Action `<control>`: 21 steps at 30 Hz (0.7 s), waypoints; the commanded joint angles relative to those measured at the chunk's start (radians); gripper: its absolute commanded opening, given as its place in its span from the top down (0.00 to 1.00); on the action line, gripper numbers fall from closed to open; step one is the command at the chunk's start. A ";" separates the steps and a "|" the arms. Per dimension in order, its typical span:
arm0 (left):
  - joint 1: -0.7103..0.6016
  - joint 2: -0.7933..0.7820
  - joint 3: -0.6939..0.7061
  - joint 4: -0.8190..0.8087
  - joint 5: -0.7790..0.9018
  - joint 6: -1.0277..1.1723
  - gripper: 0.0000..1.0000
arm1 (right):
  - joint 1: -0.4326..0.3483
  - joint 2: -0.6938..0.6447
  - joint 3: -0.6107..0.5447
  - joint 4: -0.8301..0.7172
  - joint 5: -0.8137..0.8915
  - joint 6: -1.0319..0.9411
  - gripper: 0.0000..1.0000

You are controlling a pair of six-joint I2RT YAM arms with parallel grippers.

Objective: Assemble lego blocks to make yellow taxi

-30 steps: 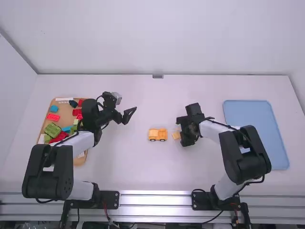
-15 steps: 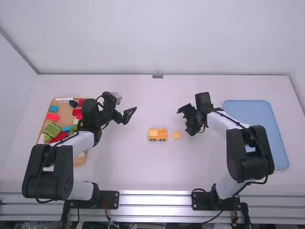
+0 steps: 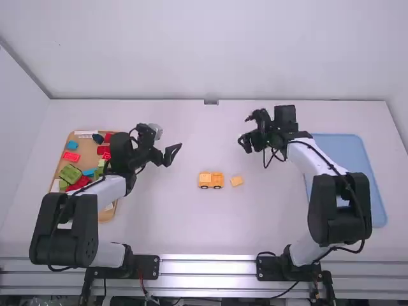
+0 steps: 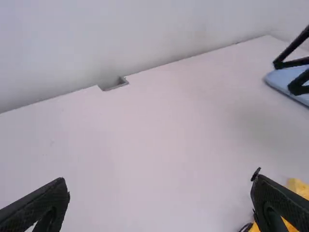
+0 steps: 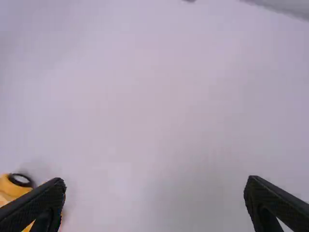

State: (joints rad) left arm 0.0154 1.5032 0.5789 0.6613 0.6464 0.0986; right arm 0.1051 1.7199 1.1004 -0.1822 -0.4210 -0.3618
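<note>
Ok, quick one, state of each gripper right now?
Left gripper: open, jaws well apart, holding nothing.
Right gripper: also open, nothing between its jaws.

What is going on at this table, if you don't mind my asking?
Two arms are there to build a yellow taxi from blocks. The taxi stands mid-table, with a loose block beside it. Both the left gripper and the right gripper are open and empty. More blocks wait on the tray.

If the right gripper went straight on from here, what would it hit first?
Probably the bare tabletop, with the wheeled yellow build off to one side of the right gripper; how far down the table lies is unclear.
</note>
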 commanded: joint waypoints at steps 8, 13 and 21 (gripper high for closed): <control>-0.010 -0.015 0.009 -0.073 0.021 -0.047 0.01 | -0.129 -0.012 -0.038 -0.354 -0.516 -1.049 0.02; -0.010 -0.013 0.009 -0.135 0.326 0.279 0.01 | -0.161 0.066 -0.081 -0.282 -0.607 -1.093 0.01; -0.059 0.056 0.018 -0.280 0.491 0.617 0.01 | -0.114 0.261 -0.079 -0.252 -0.656 -1.197 0.01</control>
State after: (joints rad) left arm -0.0296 1.5249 0.5789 0.3878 1.0531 0.5888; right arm -0.0261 1.9568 1.0313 -0.4290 -1.0260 -1.4780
